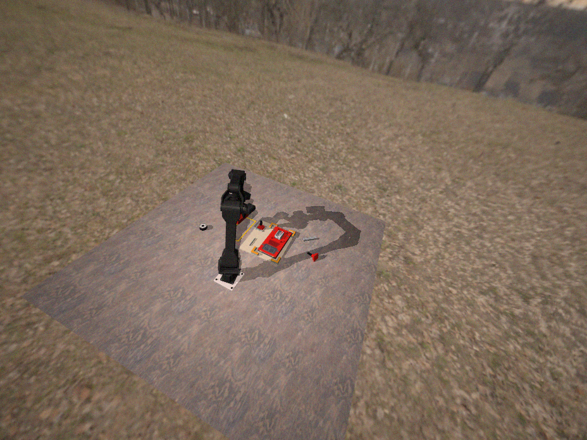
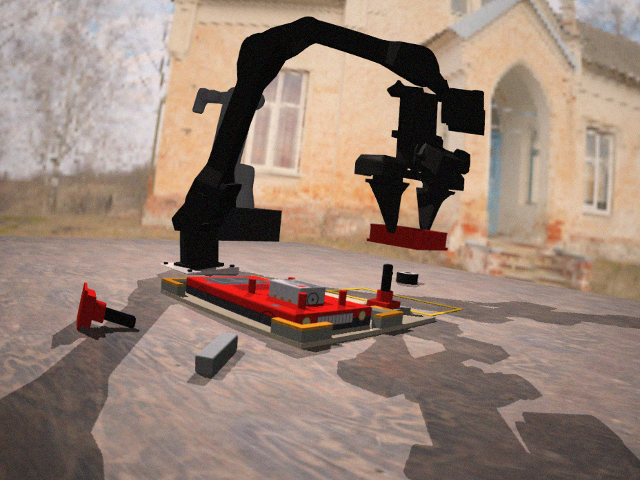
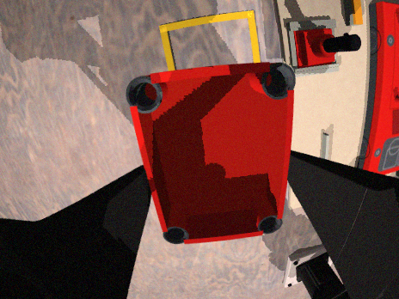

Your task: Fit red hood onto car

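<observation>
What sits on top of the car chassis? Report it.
On the chassis: the grey engine block and upright red pegs. The block hides part of the deck behind it.

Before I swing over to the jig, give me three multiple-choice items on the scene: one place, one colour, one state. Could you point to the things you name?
1. Where is the hood (image 2: pixel 405 238) (image 3: pixel 241 129)?
A) Flat on the deck
B) Raised above the table, away from the chassis (image 1: pixel 276 242) (image 2: pixel 227 290)
C) Inside the yellow outline, on the table

2. What colour is the engine block (image 1: pixel 279 234) (image 2: pixel 297 292)?
A) Silver-grey
B) Yellow
C) Green

3. What is the state of the gripper (image 2: pixel 409 230) (image 3: pixel 218 172)?
A) Open, with nothing between the fingers
B) Shut on the loose grey bar
C) Shut on the hood

1: B, the exterior view shows a gap beneath the hood, off to one side of the chassis.
2: A, its body shows silver-grey against the red deck.
3: C, the wrist view shows the hood between the two fingers, and the exterior view shows it hanging from them.
</observation>
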